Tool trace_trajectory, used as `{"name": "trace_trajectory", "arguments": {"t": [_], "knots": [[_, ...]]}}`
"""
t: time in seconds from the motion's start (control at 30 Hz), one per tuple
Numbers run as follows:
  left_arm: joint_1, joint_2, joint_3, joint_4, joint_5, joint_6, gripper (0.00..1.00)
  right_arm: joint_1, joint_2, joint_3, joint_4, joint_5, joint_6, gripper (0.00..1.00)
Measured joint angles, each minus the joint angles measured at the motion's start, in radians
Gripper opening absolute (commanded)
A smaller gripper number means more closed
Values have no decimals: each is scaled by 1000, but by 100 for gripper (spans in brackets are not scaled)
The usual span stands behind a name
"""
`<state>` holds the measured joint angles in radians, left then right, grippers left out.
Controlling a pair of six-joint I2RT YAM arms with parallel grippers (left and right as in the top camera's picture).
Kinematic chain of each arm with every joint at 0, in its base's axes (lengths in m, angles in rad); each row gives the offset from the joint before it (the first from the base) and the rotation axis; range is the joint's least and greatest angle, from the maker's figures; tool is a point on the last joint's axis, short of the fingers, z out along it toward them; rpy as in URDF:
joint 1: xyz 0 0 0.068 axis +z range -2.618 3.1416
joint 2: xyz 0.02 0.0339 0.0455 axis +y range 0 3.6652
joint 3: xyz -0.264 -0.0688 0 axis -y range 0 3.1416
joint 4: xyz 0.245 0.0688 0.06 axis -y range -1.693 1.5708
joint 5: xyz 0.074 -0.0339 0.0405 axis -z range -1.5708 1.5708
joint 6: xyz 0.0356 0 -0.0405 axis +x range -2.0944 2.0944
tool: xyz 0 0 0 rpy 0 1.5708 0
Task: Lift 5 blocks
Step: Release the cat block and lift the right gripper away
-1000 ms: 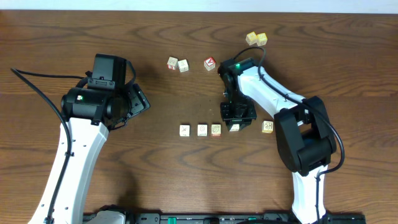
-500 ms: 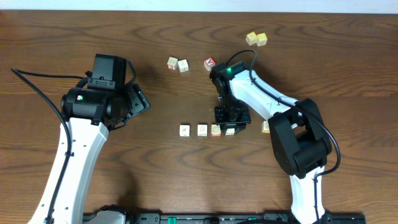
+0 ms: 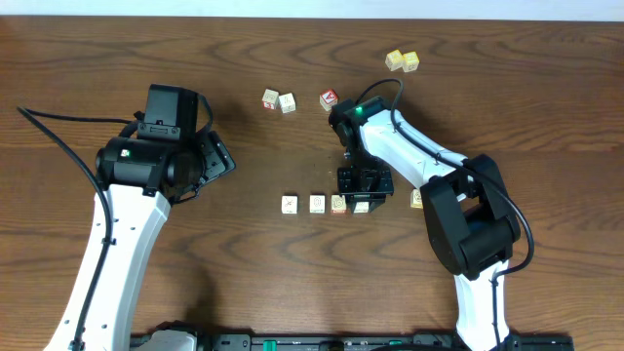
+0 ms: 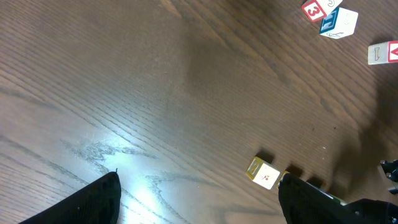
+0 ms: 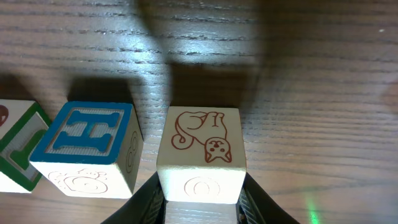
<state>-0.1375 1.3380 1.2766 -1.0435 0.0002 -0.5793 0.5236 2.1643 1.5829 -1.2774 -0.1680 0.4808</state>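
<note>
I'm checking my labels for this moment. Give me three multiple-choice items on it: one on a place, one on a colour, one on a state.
1. In the right wrist view, where does the cat-print block sit relative to the H block?
A) to its left
B) to its right
C) on top of it

2. The lettered face of the H block is:
A) red
B) green
C) blue

3. The left gripper is:
A) open, gripping nothing
B) shut on a block
C) shut on nothing

Answers:
1 B: the cat-print block lies to the right, a narrow gap between them.
2 C: the letter and its frame are blue.
3 A: its fingers stand wide apart.
</note>
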Motion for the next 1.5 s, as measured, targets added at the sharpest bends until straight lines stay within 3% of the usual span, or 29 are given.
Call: {"name": "trace_trajectory", "arguments": {"t": [0.5, 1.07, 1.5], "knots": [[0, 0, 0, 0, 0, 0, 81, 0, 0, 0, 0, -10, 46, 32], [0, 0, 0, 0, 0, 0, 81, -3, 0, 5, -27, -27, 64, 45], [0, 0, 0, 0, 0, 0, 81, -129, 0, 266, -219, -34, -27, 45]]}}
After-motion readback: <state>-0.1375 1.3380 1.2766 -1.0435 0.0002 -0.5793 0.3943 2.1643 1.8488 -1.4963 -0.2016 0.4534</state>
